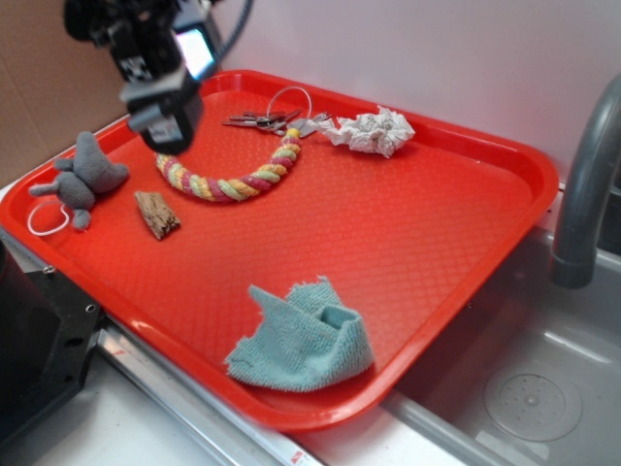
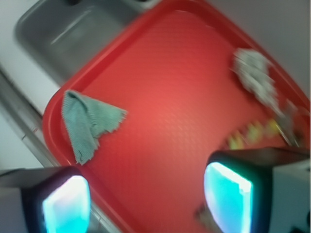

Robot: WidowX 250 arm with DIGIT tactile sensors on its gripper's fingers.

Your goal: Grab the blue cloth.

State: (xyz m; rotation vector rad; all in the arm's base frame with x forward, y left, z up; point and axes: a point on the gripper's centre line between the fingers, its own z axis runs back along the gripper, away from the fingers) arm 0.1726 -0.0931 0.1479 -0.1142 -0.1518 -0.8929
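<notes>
Red and wide, a tray (image 1: 466, 243) sits on the counter (image 1: 116, 427) next to a gray sink (image 1: 543, 388), and the blue cloth (image 1: 301, 340) lies bunched up near the tray's bottom edge in the exterior view. Up in the upper left of that frame the gripper (image 1: 165, 121) hangs above the far end of the tray with its fingers (image 2: 228, 194) spread apart and nothing between them, well apart from the cloth. Close by it are a striped rope toy (image 1: 233, 180), a bunch of keys (image 1: 267, 119), a gray stuffed mouse (image 1: 85, 175), a small piece of wood (image 1: 156, 214) and a wad of white paper (image 1: 374, 129).
</notes>
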